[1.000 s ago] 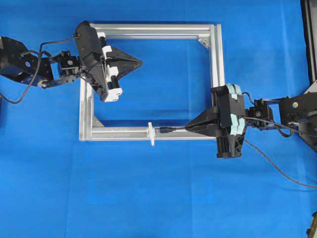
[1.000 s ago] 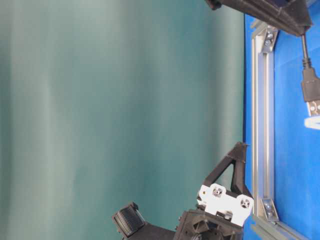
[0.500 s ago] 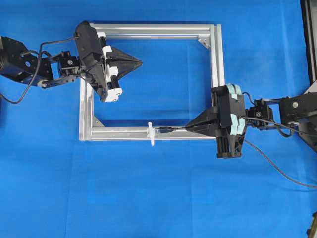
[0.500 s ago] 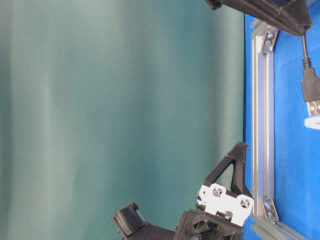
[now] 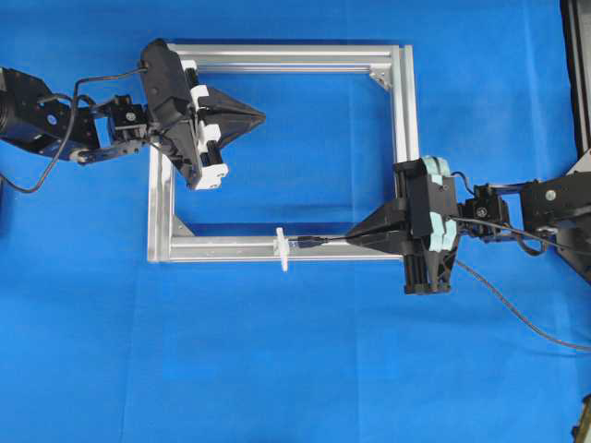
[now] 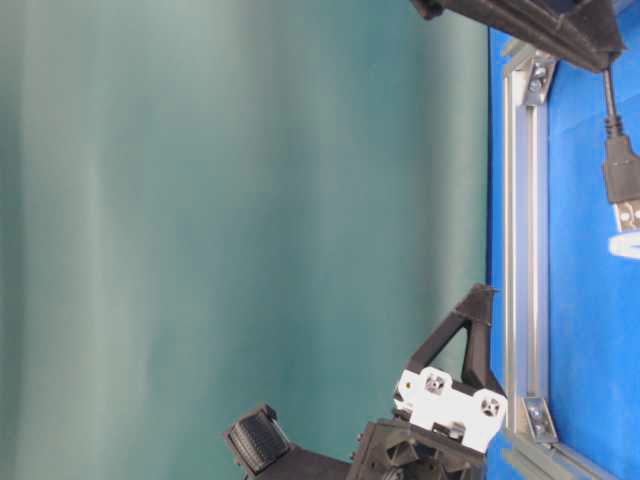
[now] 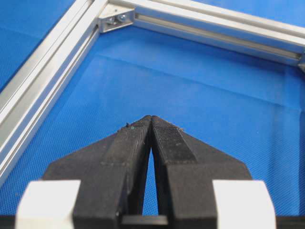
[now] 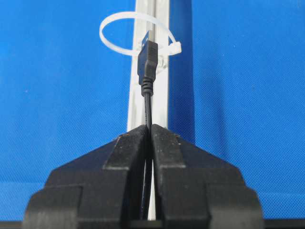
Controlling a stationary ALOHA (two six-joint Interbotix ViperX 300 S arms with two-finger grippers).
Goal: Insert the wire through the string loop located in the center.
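Clamping the wire (image 8: 148, 102) behind its plug, the right gripper (image 5: 355, 238) holds the tip just short of the string loop (image 8: 136, 34); threading remains. The left gripper (image 7: 151, 120), closed and empty, idles far-left.

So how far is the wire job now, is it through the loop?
Done: the right gripper has the wire pinched. In hand: its plug points at the string loop, just short of it. Left: passing it through. The left gripper is shut, empty.
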